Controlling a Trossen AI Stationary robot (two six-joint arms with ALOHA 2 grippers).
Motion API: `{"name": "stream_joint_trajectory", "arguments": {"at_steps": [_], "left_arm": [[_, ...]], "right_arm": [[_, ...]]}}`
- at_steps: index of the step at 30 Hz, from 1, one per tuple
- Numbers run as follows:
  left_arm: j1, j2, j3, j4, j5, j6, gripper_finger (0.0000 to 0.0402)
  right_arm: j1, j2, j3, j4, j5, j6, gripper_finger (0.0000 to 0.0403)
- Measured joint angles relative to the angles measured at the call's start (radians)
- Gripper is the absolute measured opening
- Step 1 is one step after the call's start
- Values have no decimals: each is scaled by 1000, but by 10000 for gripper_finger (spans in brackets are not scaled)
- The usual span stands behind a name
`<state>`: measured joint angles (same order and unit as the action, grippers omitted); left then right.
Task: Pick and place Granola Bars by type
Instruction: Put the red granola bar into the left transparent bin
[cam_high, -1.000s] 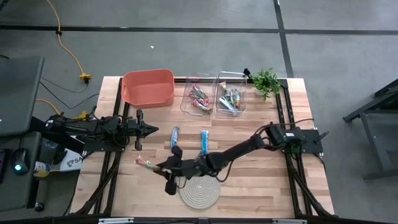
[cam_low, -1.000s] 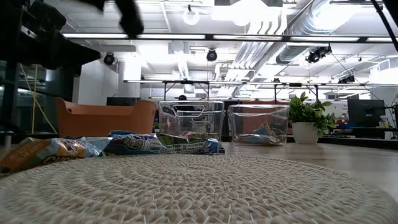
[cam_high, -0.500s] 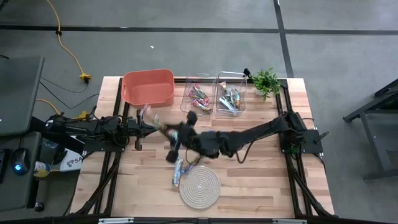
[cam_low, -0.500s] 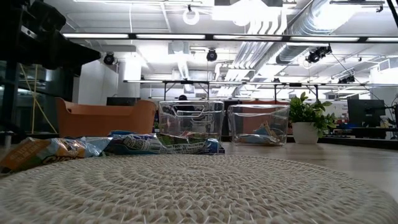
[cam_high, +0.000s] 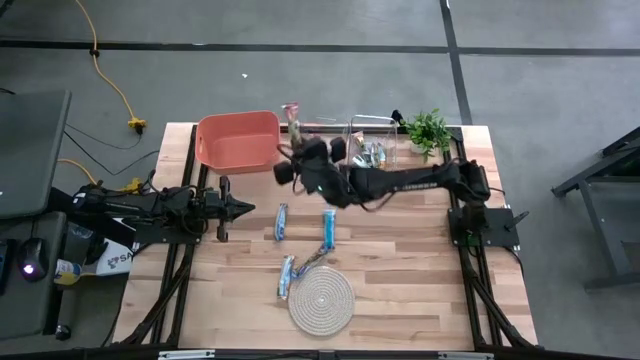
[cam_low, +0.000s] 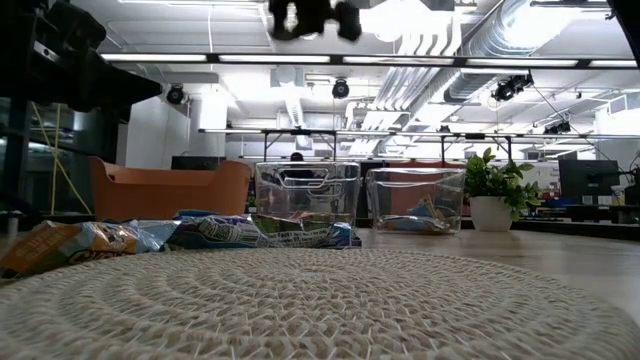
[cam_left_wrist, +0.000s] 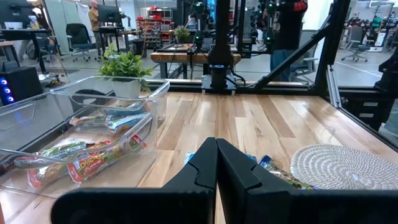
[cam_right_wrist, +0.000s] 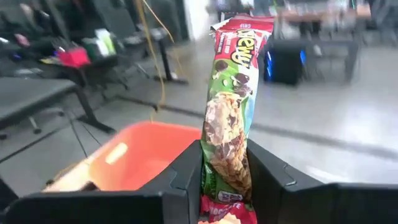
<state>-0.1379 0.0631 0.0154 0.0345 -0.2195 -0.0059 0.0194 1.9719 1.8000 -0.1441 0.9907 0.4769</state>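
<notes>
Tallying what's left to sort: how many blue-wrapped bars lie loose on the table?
3: two slim blue-wrapped bars side by side mid-table, one against the round coiled rope mat. Others may hide beneath.

Held granola bar (cam_right_wrist: 227, 112) lower end cut off (frame edge); clear bins' (cam_high: 345, 150) bars indistinct.

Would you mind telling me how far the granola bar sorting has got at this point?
Partly done. The two clear bins already hold sorted bars. In hand: the right hand grips a red-and-green bar high near the orange bin. Left: two blue bars on the table and another bar beside the rope mat. The left hand waits shut at the table's left.
</notes>
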Motion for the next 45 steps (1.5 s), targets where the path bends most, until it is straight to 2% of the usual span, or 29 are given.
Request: {"name": "stream_joint_trajectory", "arguments": {"at_steps": [4, 7, 13, 17, 24, 30, 45], "left_arm": [[0, 0, 0, 0, 0, 0, 0], [0, 0, 0, 0, 0, 0, 0], [0, 0, 0, 0, 0, 0, 0], [0, 0, 0, 0, 1, 0, 0], [0, 0, 0, 0, 1, 0, 0], [0, 0, 0, 0, 1, 0, 0], [0, 0, 0, 0, 1, 0, 0]], "right_arm": [[-88, 1, 0, -186, -118, 198, 87], [-154, 1, 0, -303, -235, 288, 87], [-259, 1, 0, -468, -455, 359, 87], [-304, 1, 0, -533, -556, 361, 87], [-341, 7, 0, -626, -636, 344, 87], [-348, 52, -1, -647, -767, 262, 87], [-348, 143, -1, -641, -816, 309, 87]]}}
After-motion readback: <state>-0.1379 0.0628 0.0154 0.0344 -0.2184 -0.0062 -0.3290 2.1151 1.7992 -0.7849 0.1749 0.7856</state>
